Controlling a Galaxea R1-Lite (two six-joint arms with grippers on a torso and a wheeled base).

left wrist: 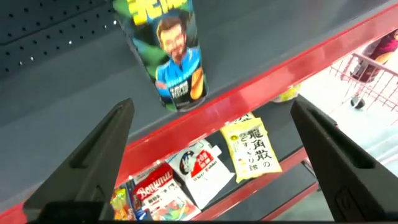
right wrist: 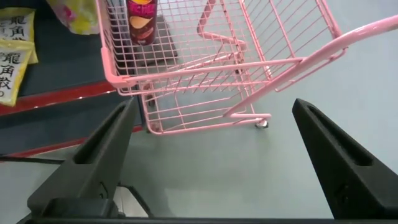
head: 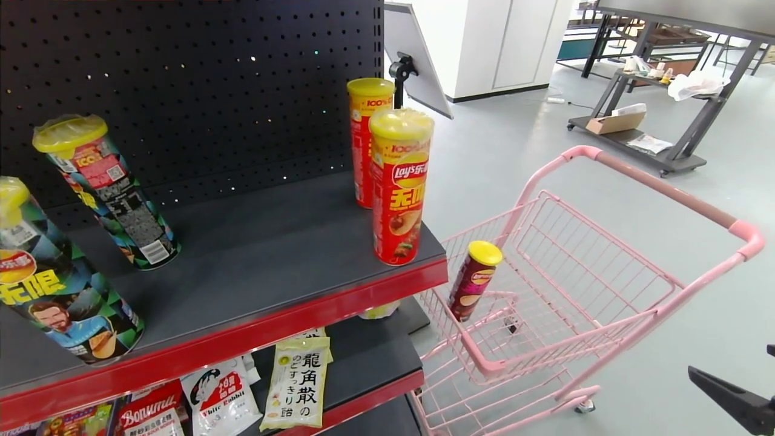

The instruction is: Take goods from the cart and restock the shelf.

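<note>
One can [head: 475,280] leans in cart [head: 666,191]: light, stiff, probably slick, so grip mid-body; left gripper [left wrist: 211,104] and right gripper [right wrist: 212,102] gape wide, empty.

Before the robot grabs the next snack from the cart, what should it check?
1. Right gripper open and empty: ok.
2. Goods left in the pink cart: ok, one maroon can sits in the corner nearest the shelf.
3. Right gripper over that can: not ok, it hangs above the floor outside the cart.
4. Bare room on the top shelf: ok, between the green cans and red cans.
5. Left gripper open and empty: ok.
</note>
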